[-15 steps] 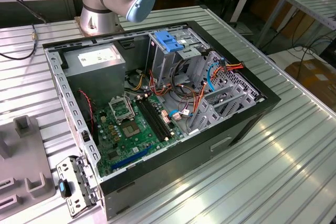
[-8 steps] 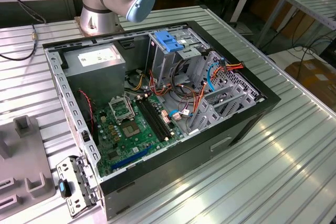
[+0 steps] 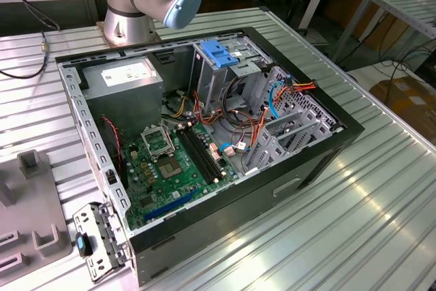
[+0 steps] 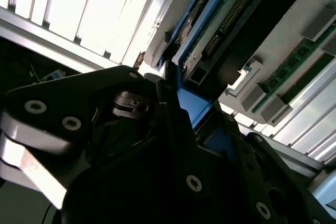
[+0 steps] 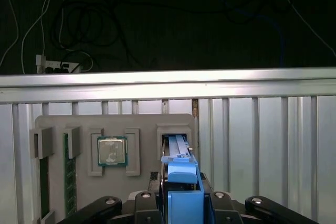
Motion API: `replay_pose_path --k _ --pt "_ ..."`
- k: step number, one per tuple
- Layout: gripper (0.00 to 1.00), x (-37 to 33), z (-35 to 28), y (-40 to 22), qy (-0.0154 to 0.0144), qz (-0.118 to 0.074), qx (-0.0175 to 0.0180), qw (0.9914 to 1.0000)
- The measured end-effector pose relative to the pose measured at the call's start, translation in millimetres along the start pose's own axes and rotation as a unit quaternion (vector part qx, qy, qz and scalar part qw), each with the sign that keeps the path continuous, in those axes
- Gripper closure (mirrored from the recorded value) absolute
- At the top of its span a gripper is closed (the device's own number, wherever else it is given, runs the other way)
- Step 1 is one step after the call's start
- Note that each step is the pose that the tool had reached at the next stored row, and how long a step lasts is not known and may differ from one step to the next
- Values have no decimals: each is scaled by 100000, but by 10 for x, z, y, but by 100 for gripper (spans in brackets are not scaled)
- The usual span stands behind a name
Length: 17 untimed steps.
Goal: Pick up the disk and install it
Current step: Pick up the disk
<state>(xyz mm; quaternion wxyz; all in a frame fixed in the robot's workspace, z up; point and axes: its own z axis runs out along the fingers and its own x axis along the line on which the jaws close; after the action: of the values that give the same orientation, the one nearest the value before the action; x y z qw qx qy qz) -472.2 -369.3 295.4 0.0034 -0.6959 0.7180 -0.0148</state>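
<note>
Exterior view: an open computer case [image 3: 225,236] lies mid-table [image 3: 381,236]. Inside it are a motherboard [image 3: 170,168], a power supply [image 3: 126,76], loose cables and a tall metal cage [image 3: 218,86]. A grey tray [image 3: 27,209] sits by the table edge at the exterior view's left.

Second wrist view: the disk [image 4: 231,19] stands on its long edge in the tray, connector side showing. The claw [image 4: 194,108] is clenched on its blue end, no gap on either side. Memory sticks [image 4: 294,64] lie in the slots beside it.

First wrist view: the disk [image 5: 178,148] is edge-on at its tray slot, near the table's far edge. I cannot tell whether it has been lifted. One tray pocket holds a processor [image 5: 112,150], and a narrow slot holds a memory stick [image 5: 67,171].

Handling, my judgement: rigid, fairly dense, shock-sensitive. The metal faces are slick, so the plastic rails are the place to hold it. Keep off the connector and circuit side.
</note>
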Motion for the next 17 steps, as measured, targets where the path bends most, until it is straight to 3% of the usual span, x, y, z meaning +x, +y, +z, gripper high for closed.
replay_pose_path --k 3,17 --pt "63 0 0 0 26 1039 -17 99995" --pt "63 0 0 0 14 588 -7 99998"
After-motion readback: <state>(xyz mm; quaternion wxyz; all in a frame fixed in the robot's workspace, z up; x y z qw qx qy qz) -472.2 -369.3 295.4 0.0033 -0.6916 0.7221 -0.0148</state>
